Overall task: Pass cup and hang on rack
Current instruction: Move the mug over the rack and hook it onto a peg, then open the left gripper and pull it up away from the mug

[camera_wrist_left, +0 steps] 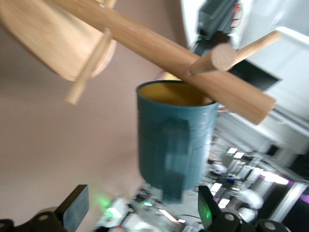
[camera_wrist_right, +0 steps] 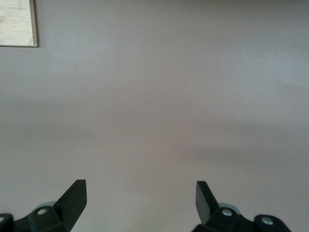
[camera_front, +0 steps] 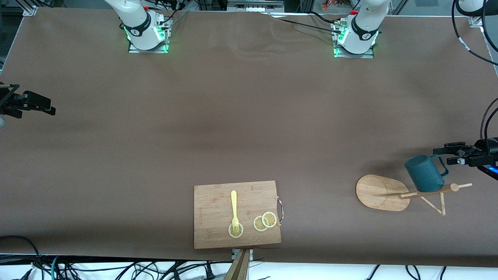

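While the cup (camera_front: 425, 174) hangs on the rack (camera_front: 393, 193) at the right edge of the front frame, the left pincer (camera_front: 454, 154) sits just beside its loop handle, fingers spread and gripping nothing. In the left wrist view the cup (camera_wrist_left: 176, 140) fills the centre of the frame, its handle facing the camera between the 2 dark fingertips (camera_wrist_left: 75, 212) at the bottom corners, with clear gaps on both sides. The mouth, yellowish-tan inside, sits up against the round post, and a thin peg looks to go inside the rim, though the exact catch point is hidden.

The rack leans in the front frame, oval base toward the centre and post pointing at the right edge; whether that is camera angle or real tilt, I cannot tell.

My read: this mug is rigid, smooth-glazed with ribbing for some bite, fairly light but breakable if dropped. The handle or the rim wall is the sensible hold, and the light wooden stand could tip under a nudge.

Over at the left edge of the front frame, the right pincer (camera_front: 37, 104) waits above bare tabletop (camera_front: 233, 116), fingers apart and empty. A cutting board (camera_front: 237, 214) with a yellow fork (camera_front: 234, 210) and lemon slices (camera_front: 265, 221) lies at lower centre.
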Controlling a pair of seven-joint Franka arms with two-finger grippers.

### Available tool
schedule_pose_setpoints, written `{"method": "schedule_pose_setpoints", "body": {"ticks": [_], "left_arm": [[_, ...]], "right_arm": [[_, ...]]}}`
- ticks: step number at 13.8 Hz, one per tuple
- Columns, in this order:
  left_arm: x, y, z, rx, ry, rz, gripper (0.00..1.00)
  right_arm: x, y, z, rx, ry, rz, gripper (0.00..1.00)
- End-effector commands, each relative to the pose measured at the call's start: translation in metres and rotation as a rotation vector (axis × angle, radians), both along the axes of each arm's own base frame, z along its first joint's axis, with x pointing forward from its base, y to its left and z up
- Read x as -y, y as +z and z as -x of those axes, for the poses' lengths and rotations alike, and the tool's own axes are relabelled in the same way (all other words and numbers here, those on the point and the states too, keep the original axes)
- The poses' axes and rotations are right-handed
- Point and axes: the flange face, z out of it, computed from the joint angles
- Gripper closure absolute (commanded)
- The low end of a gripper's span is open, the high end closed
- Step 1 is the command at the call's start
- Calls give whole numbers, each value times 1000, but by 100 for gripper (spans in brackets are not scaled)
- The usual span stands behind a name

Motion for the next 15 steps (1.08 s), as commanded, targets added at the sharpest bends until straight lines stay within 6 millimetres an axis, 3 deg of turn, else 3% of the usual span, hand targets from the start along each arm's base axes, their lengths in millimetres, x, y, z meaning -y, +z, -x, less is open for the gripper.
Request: {"method": "schedule_pose_setpoints", "body": {"ticks": [1,5,9,11,15], "left_arm": [[28,61,-7,-2,-144,-295,0],[84,125,-10,-16,-379,-742,0],[171,173,-17,14,-593,-1073,0],[220,188,-19,60,-663,-1131,0],[298,190,-21,133,-767,-1136,0]], "right_arm": [[0,2,2,8,-12,-16,0],[-1,2,1,9,-14,-28,0],[-1,2,1,9,-14,-29,0],[-1,2,1,9,-14,-28,0],[-1,2,2,8,-14,-28,0]]}}
